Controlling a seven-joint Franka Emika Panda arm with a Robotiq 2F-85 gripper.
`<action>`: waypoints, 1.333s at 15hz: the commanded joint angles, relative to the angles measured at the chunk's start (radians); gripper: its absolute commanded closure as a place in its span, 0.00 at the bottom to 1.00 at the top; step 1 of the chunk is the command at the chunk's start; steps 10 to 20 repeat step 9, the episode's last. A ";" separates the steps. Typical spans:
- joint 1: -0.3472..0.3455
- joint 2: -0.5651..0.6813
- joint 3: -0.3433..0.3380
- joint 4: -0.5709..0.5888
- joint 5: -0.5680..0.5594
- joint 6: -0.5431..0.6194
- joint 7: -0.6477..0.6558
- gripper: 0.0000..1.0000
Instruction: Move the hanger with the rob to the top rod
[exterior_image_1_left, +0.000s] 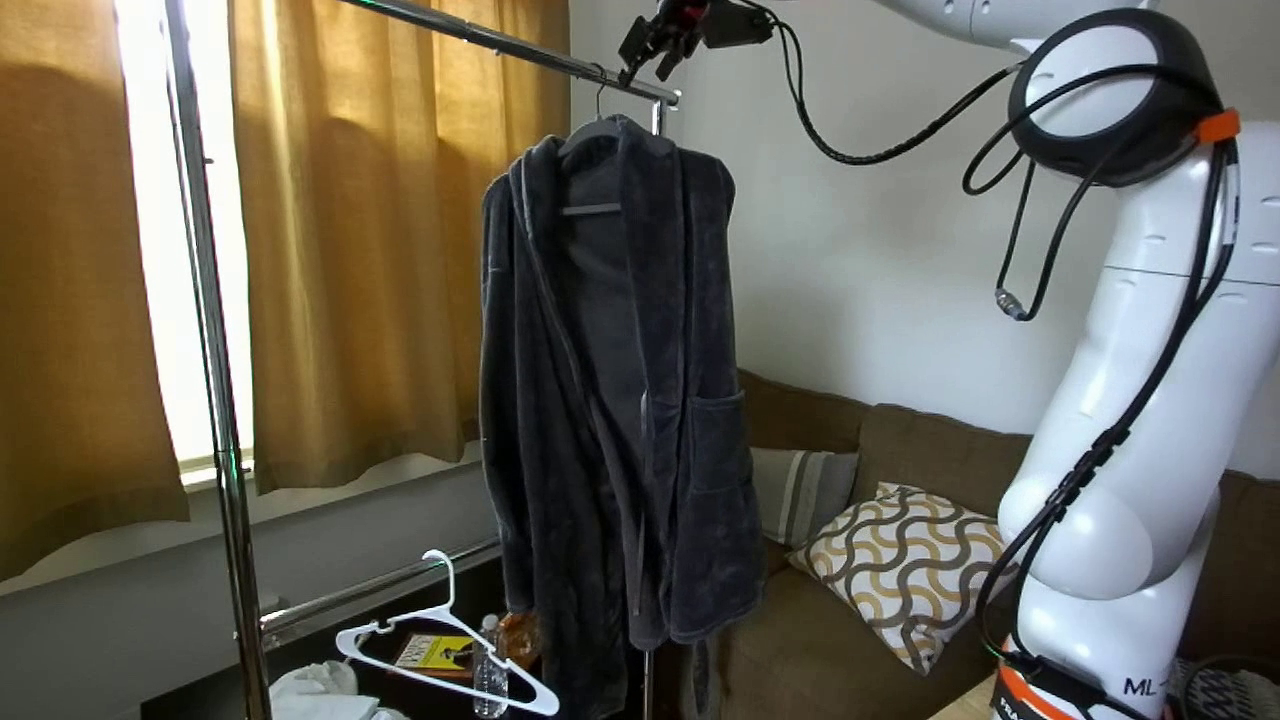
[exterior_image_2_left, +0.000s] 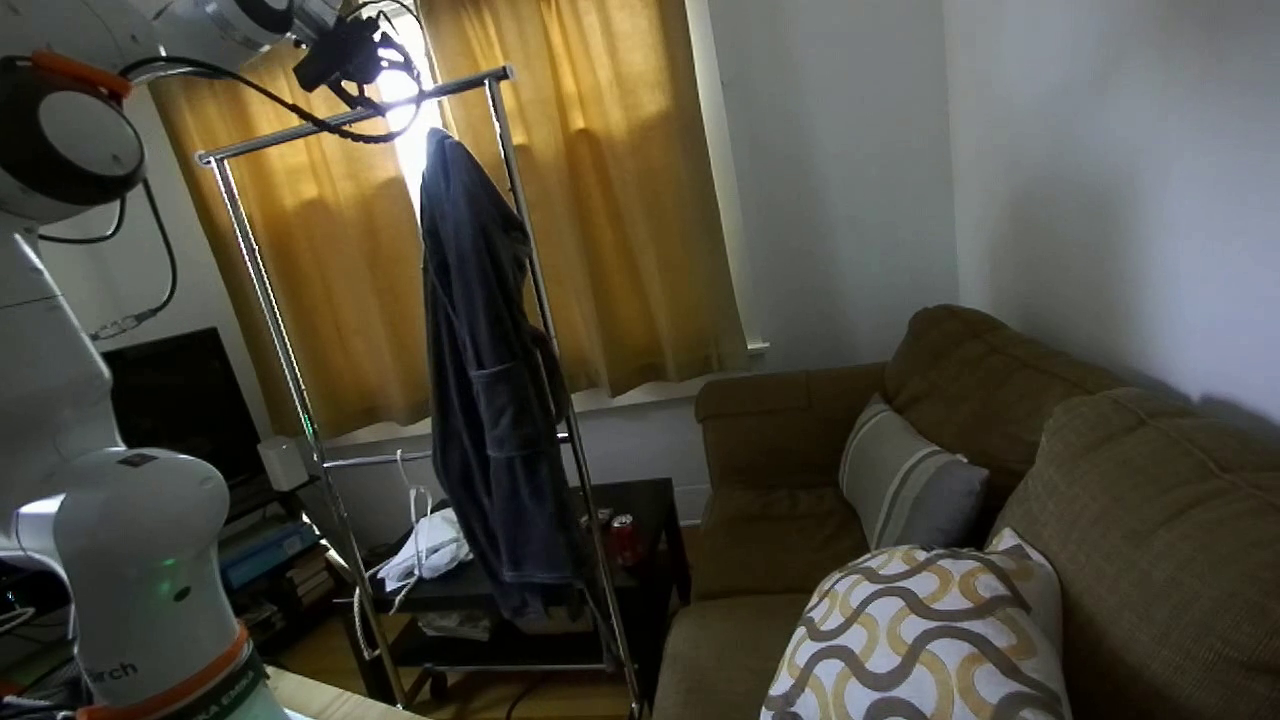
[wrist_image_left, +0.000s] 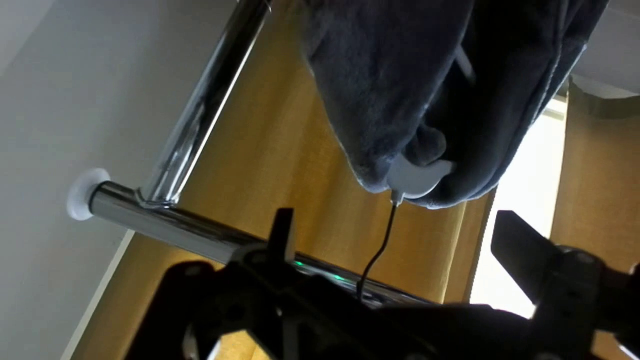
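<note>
The long dark robe hangs from the top rod near one end; it also shows in the other views. Its hanger sits inside the shoulders; the wrist view shows its grey neck and thin dark hook wire. The hook appears to loop over the rod in an exterior view; in the wrist view its end is hidden behind the gripper. My gripper is at rod height beside the hook. In the wrist view the fingers are wide apart, with the wire between them, untouched.
A bare white hanger hangs on the lower bar. The rack's vertical pole stands near yellow curtains. A brown sofa with pillows is beside the rack. A low dark table stands behind it.
</note>
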 joint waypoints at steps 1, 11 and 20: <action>-0.012 -0.120 -0.024 -0.069 0.014 -0.131 -0.034 0.00; -0.011 -0.165 -0.045 -0.089 0.001 -0.153 -0.011 0.00; -0.011 -0.165 -0.045 -0.089 0.001 -0.153 -0.011 0.00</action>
